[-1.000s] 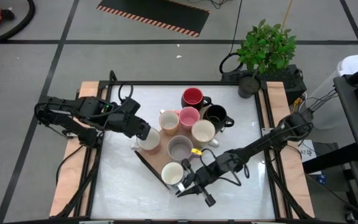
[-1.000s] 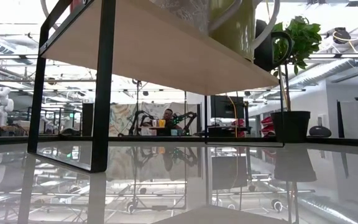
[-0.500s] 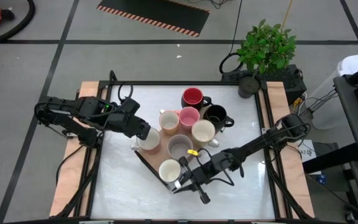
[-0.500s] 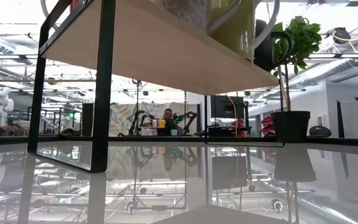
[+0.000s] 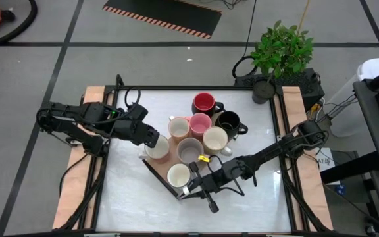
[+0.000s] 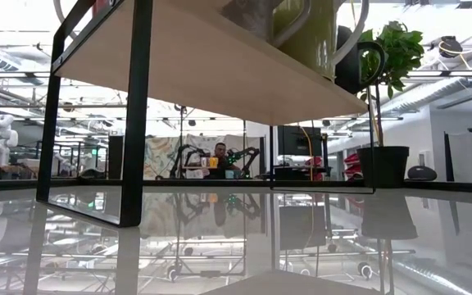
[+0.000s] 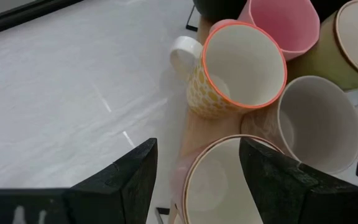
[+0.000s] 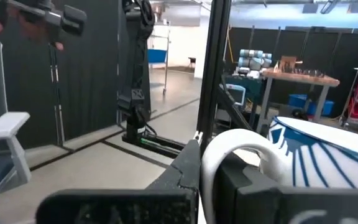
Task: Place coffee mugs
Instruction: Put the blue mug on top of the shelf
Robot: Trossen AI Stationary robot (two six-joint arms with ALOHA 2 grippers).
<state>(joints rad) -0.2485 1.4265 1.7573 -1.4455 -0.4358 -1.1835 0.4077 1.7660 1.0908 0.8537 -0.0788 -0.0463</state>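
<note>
**R gripper clamps white mug handle at shelf's near corner**

R gripper (image 5: 191, 191) pinched shut on handle of white mug (image 5: 178, 176); mug upright, mouth up, handle pointing toward R arm, on wooden shelf (image 5: 160, 168) w/ other mugs. L gripper (image 5: 151, 141) fingers spread over cream mug (image 5: 158, 149), not gripping

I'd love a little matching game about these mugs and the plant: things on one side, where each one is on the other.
Things:
1. red mug
2. black mug
3. white mug
4. plant

Places:
A. held by its handle in the right fingers
B. off the table, past its far right corner
C. farthest back in the cluster
D. right edge of the cluster, beside the pink mug

Pairs: 1-C, 2-D, 3-A, 4-B
</note>
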